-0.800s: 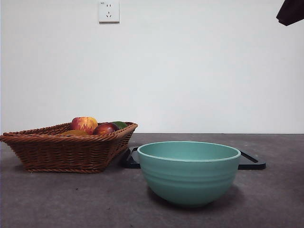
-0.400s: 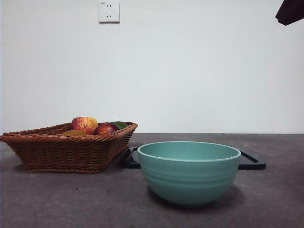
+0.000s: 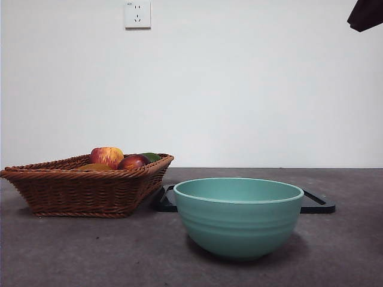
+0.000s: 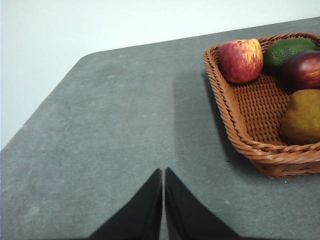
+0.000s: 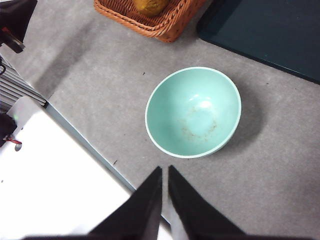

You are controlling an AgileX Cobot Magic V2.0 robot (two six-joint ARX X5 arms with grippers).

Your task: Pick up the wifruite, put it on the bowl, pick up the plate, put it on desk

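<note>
The wifruite (image 4: 302,116), a tan-brown oval fruit, lies in the wicker basket (image 4: 235,125) next to a red-and-yellow apple (image 4: 241,60). In the front view only its top (image 3: 94,167) shows over the basket rim. It also shows in the right wrist view (image 5: 150,6). The teal bowl (image 3: 238,216) stands empty on the dark grey desk (image 3: 72,251), and shows from above in the right wrist view (image 5: 193,112). A dark flat plate (image 3: 317,205) lies behind the bowl. My left gripper (image 4: 163,172) is shut and empty above the bare desk beside the basket. My right gripper (image 5: 165,170) is shut and empty, high up, off to the right of the bowl.
The basket (image 3: 84,188) also holds a dark red fruit (image 4: 304,70) and a green avocado (image 4: 287,50). A black arm tip (image 3: 365,15) shows at the front view's top right corner. The desk's edge and a white surface (image 5: 55,185) lie near the bowl.
</note>
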